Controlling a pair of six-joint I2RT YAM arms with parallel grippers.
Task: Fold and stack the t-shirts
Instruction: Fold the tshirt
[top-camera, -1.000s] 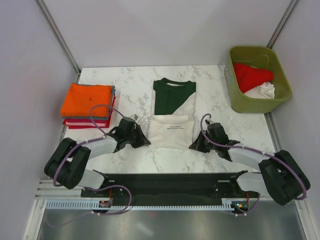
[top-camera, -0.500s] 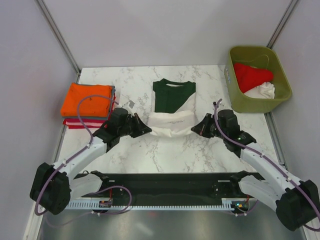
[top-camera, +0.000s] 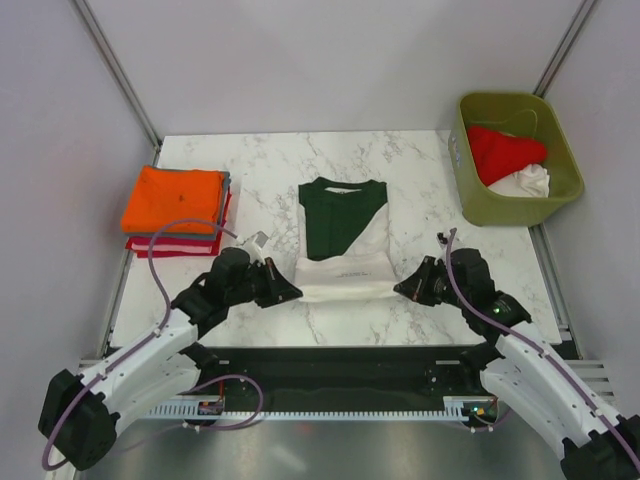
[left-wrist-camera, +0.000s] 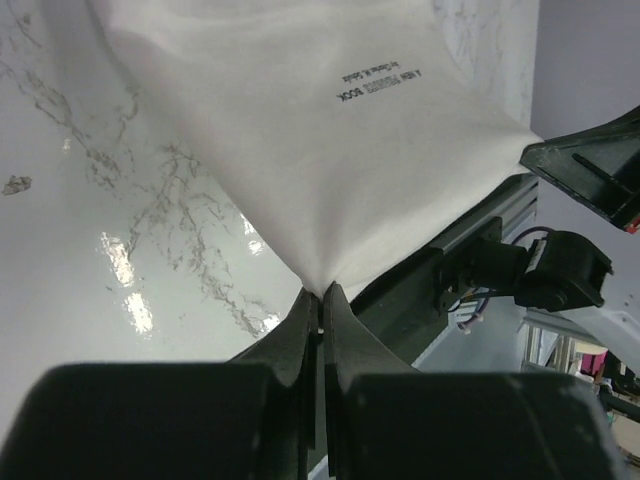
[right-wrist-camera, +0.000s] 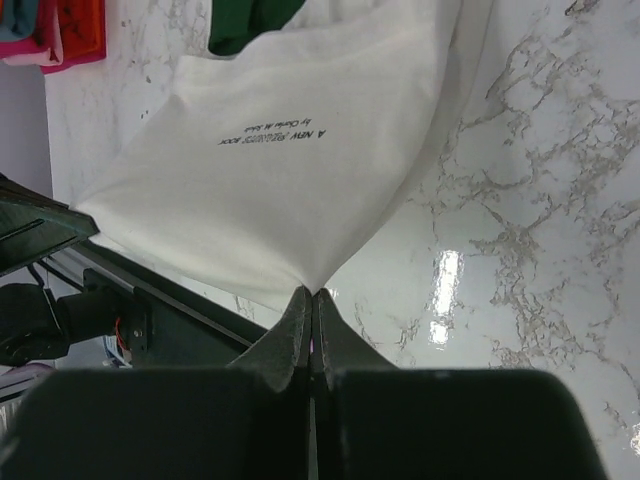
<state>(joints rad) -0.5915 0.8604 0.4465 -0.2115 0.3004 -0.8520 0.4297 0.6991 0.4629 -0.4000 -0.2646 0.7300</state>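
Top: cream/green tee (top-camera: 345, 225) mid-table (top-camera: 270, 160), near hem held up betw. L gripper (top-camera: 292, 292) & R gripper (top-camera: 402, 290). Folded stack (top-camera: 178, 205) by left edge; bin (top-camera: 470, 200) at far-right corner. L wrist: jaws clenched on hem corner. R wrist: same, other corner.

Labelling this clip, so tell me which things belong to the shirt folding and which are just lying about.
Job: cream and green t-shirt, pinched by the left claw and right claw; folded stack; red tee and white tee.
Lying about: olive bin holding those two; marble table.
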